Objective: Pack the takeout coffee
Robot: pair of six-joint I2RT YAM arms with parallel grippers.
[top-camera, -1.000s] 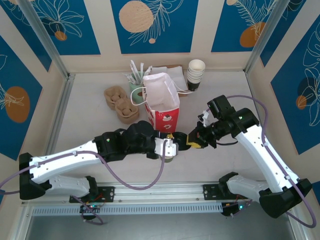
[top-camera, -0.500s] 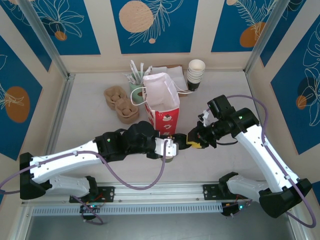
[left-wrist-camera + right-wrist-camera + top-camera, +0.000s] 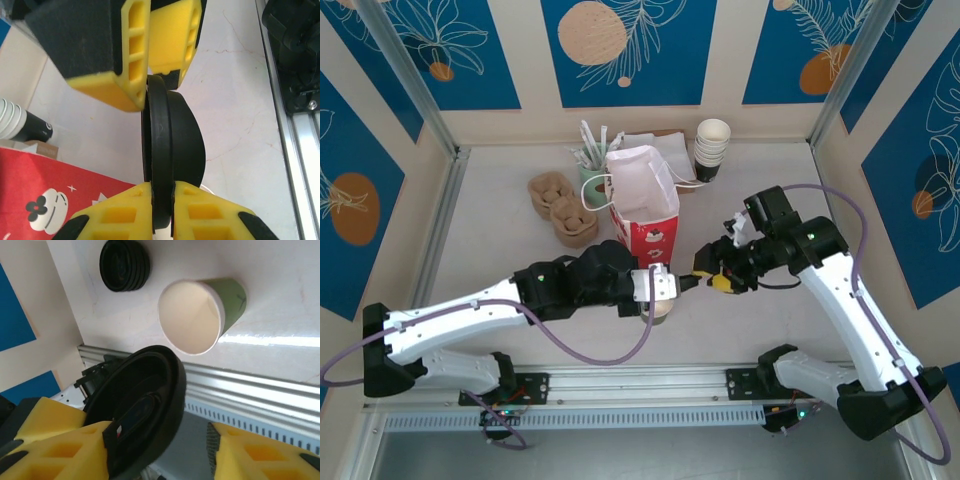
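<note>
The takeout coffee cup (image 3: 192, 315), olive-green paper, stands on the table with its mouth open and no lid on it. In the top view the cup (image 3: 658, 312) shows partly under the left gripper (image 3: 670, 284). My left gripper (image 3: 162, 192) is shut on the rim of a round black lid (image 3: 172, 135), held on edge above the table. My right gripper (image 3: 710, 280) faces it from the right. Its jaws (image 3: 157, 432) stand open around the lid (image 3: 145, 410): one finger (image 3: 65, 440) touches it, the other is well apart. Its yellow fingers (image 3: 115, 75) show in the left wrist view.
The red-and-white bag (image 3: 642, 205) stands open just behind the grippers. Behind it are a stack of white cups (image 3: 712, 148), a cup of stirrers (image 3: 592, 165) and brown cup carriers (image 3: 562, 208). A stack of black lids (image 3: 124, 265) lies near the cup. The metal rail (image 3: 250, 395) runs along the near edge.
The left gripper has closed on the lid. The right gripper has opened off it and shifted slightly toward the back of the table.
</note>
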